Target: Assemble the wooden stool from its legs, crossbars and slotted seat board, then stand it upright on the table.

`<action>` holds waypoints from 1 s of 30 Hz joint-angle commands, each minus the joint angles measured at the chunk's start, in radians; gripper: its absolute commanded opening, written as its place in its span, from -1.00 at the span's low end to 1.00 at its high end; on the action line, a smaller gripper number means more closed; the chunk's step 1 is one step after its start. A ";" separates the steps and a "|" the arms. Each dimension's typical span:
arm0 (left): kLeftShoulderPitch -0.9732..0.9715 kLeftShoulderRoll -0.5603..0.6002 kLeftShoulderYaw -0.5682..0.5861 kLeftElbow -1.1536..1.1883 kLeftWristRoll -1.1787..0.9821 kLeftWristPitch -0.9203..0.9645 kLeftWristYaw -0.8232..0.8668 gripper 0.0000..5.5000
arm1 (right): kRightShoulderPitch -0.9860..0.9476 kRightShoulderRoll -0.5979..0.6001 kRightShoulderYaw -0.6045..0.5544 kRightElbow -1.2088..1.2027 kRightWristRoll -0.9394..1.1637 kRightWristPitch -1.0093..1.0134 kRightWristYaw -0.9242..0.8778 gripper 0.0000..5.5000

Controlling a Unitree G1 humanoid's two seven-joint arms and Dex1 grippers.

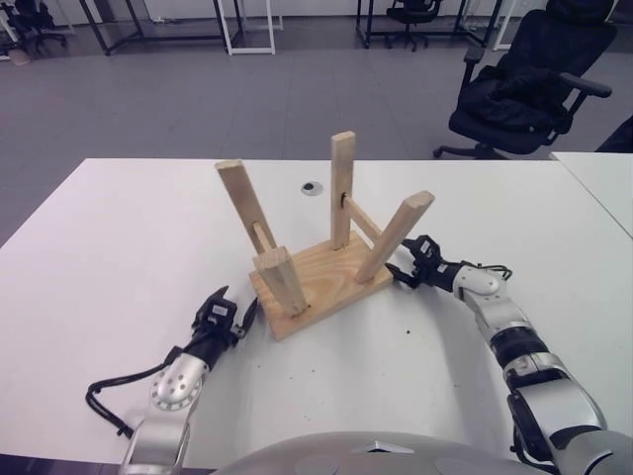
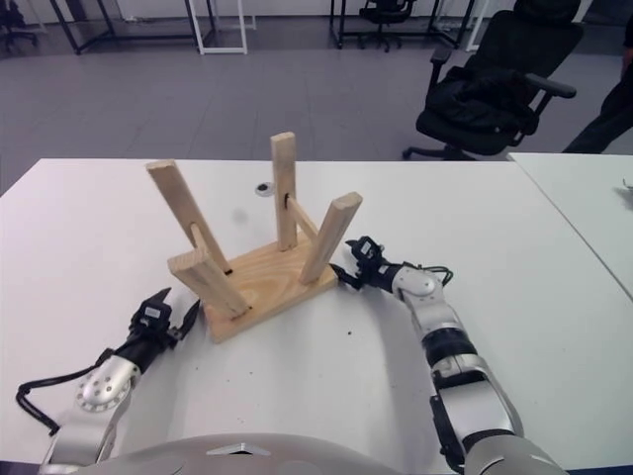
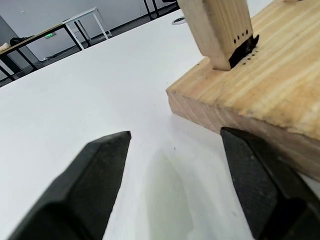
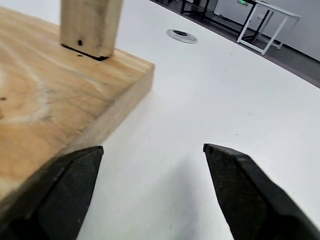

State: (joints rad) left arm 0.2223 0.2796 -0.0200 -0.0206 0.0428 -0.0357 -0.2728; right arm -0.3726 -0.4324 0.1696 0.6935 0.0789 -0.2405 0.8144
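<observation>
Stool of pale wood is seen upside down near the middle of the white table, its slotted seat board lying flat, four splayed legs pointing up, joined by crossbars. The left gripper is held low beside the board's near left corner, jaws wide apart, empty. The right gripper is held at the board's right edge, likewise spread and empty. A black office chair is seen on the grey floor beyond.
</observation>
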 commanded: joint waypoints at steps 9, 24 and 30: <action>-0.049 0.038 0.027 0.164 -0.022 -0.114 -0.047 0.21 | 0.420 -0.014 -0.112 -0.437 0.034 0.217 -0.219 0.37; -0.108 -0.081 -0.146 -0.460 -0.288 0.543 -0.121 0.21 | 0.418 0.009 -0.018 -0.916 0.193 0.519 -0.163 0.37; -0.176 -0.026 0.024 -0.700 -0.488 0.835 -0.124 0.21 | 0.380 -0.096 -0.160 -1.186 0.422 0.865 -0.118 0.37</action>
State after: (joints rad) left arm 0.1152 0.2637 0.0571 -0.5892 -0.2549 0.7160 -0.2940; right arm 0.0842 -0.5380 -0.0152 -0.3059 0.2942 0.5483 0.5639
